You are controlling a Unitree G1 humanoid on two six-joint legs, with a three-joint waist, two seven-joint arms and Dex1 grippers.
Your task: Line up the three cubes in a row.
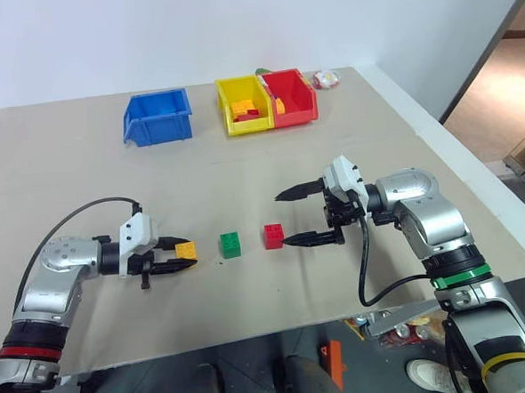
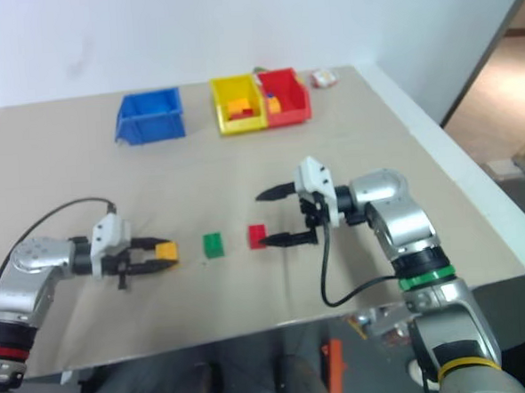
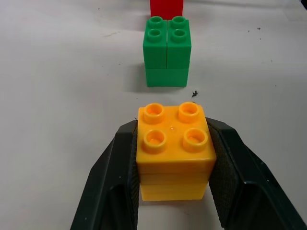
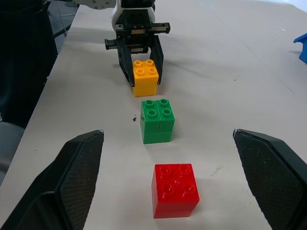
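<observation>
The left gripper point(image 1: 182, 257) is clamped on the yellow-orange cube point(image 3: 173, 151); the green cube point(image 4: 157, 120) and red cube point(image 4: 175, 189) sit ahead, aligned; the right gripper point(image 1: 289, 218) gapes wide, empty.

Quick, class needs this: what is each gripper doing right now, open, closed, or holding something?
Left gripper: closed on the yellow cube.
Right gripper: open, holding nothing, its fingers either side of the red cube.
</observation>
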